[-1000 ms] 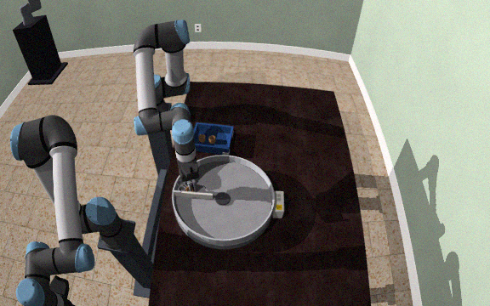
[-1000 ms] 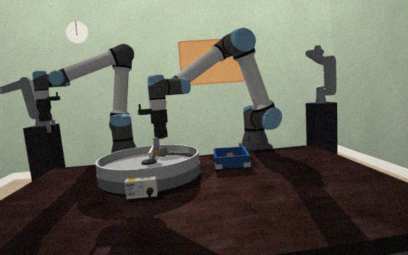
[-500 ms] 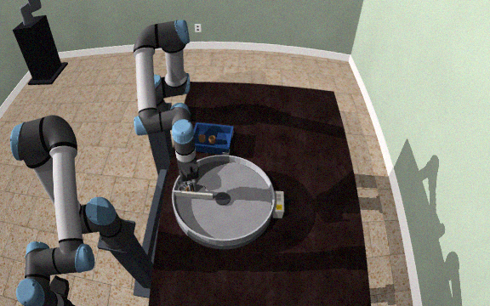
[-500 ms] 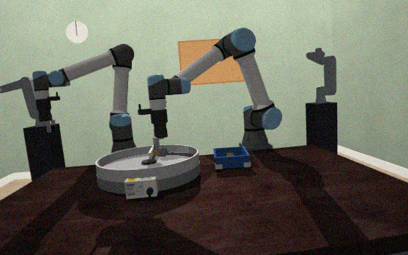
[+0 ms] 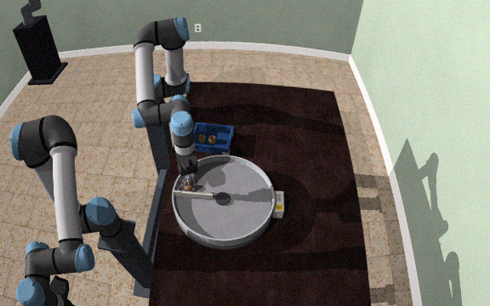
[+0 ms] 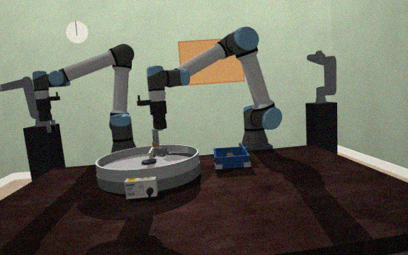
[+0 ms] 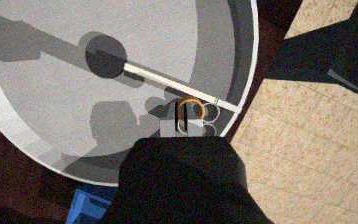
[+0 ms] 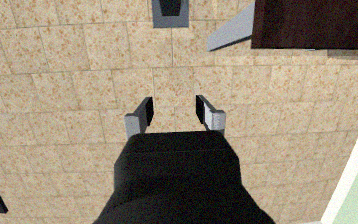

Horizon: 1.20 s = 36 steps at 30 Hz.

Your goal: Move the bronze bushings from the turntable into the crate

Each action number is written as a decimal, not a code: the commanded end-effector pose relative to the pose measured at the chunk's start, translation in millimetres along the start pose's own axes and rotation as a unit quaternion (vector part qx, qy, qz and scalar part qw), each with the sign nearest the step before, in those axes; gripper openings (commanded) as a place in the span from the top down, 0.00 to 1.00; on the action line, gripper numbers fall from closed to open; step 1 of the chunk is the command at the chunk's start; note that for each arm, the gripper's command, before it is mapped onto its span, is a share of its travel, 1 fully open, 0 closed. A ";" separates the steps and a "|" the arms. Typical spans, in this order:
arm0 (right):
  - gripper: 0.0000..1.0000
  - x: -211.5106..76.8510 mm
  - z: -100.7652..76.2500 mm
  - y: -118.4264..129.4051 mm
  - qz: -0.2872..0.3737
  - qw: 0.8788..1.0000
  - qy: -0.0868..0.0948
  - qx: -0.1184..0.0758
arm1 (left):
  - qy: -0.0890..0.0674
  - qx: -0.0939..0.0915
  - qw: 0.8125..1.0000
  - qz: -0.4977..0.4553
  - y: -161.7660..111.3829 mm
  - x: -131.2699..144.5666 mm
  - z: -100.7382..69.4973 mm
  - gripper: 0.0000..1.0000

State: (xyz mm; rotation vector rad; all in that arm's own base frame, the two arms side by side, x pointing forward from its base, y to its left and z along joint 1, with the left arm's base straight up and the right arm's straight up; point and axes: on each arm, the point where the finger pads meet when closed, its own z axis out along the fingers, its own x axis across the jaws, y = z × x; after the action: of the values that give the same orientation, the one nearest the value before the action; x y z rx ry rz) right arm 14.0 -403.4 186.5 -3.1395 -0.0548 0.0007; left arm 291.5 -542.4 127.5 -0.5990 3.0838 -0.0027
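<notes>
My left gripper is shut on the wall of a bronze bushing, raised a little above the turntable. Steel bushings stand below and beside it; one steel bushing shows to its right in the left wrist view, others are partly hidden by the fingers. The blue crate sits level between its light corner guides, with bronze bushings inside, two visible from above. My right gripper is open and empty, away from the table.
A pale bar runs from the dark hub to the turntable rim, close beside the held bushing. The raised rim surrounds the turntable. A control box is at its side, opposite the arms.
</notes>
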 end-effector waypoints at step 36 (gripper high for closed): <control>0.00 0.1 -0.5 0.4 0.000 1.000 0.000 -0.001 | 0.000 0.000 1.000 0.000 -0.2 0.0 -25.6 1.00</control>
State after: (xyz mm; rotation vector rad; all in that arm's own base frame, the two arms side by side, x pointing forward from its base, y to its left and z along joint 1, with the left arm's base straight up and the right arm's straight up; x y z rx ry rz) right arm 14.0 -403.4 186.5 -3.1395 -0.0548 0.0007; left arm 291.4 -542.2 152.2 -0.5990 3.0839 0.0005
